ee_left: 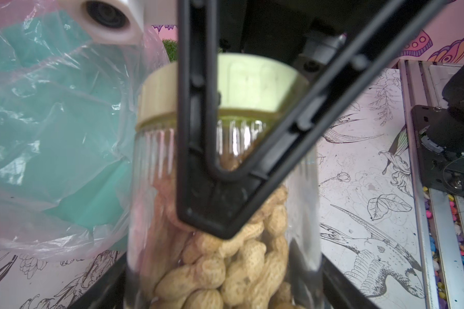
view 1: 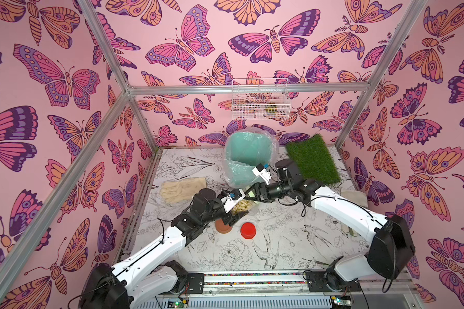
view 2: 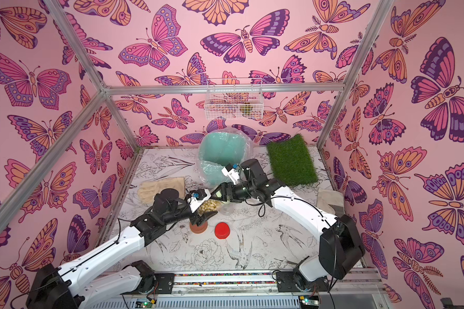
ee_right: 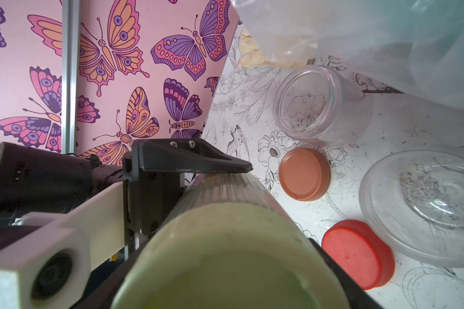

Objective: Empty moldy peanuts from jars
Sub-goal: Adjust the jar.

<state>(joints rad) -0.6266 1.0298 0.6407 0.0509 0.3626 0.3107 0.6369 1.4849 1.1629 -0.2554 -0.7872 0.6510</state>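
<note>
A clear ribbed jar (view 1: pixel 239 206) (ee_left: pixel 150 171) full of moldy peanuts (ee_left: pixel 241 256) (view 2: pixel 209 206) hangs tilted just in front of the bin. My left gripper (ee_left: pixel 223 291) (view 1: pixel 237 211) is shut on its glass body, one black finger on each side. Its pale green lid (ee_left: pixel 255 80) (ee_right: pixel 220 240) is still on, and my right gripper (ee_right: pixel 225 281) (view 1: pixel 252 193) is shut on that lid from the opposite end. Two empty clear jars (ee_right: pixel 308 104) (ee_right: pixel 423 203) rest on the table without lids. A brown lid (view 1: pixel 223 227) (ee_right: pixel 303 174) and a red lid (view 1: pixel 248 230) (ee_right: pixel 354 251) lie beside them.
The mint-green bin (view 1: pixel 245 157) with a plastic liner stands right behind the held jar. A beige glove (view 1: pixel 182 188) lies to the left, a grass mat (view 1: pixel 312 157) at the back right. A wire basket (view 1: pixel 260 99) hangs on the back wall.
</note>
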